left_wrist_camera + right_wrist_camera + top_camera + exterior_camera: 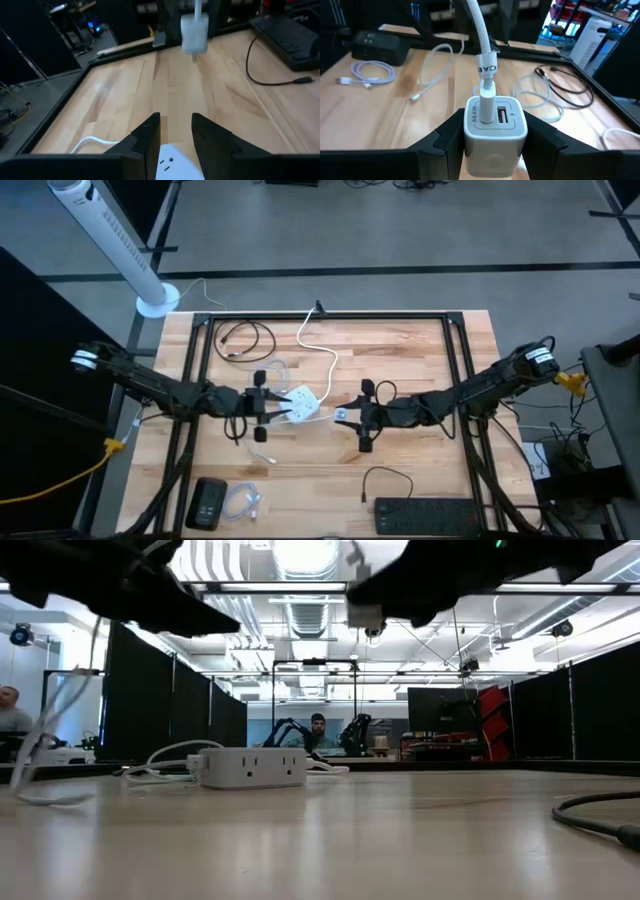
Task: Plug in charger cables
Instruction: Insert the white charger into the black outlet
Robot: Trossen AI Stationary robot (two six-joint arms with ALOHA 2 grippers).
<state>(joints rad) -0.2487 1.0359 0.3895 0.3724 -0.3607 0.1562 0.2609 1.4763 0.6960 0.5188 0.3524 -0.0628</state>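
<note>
Right gripper (495, 145) is seen clamped on a small white charger block (495, 122), held between its two dark fingers (445, 137) above the middle of the wooden table (410, 370). A white braided cable (481, 30) is plugged into one port of the block and rises away from it. From above, this gripper (347, 416) is placed just right of the white socket cube (305, 404). The left gripper (176, 131) is positioned over the cube (172, 165) from the other side, its fingers (145, 137) standing apart above the cube's end; the cube is not gripped. In that wrist view the block (194, 32) is seen hanging farther off, beyond the cube.

A thick white cord (322, 350) is run from the cube toward the table's far edge. Of the charger cables, a black coil (245, 338) is laid at the far left of the table, a white coil (243, 502) at the near left beside a dark box (208, 502), and a black lead (385, 478) near the black power strip (430, 515) at the near edge.

In the low view the cube (252, 766) is seen sitting flat on the tabletop, and beyond the table a seated person (318, 732) is visible in the room.
</note>
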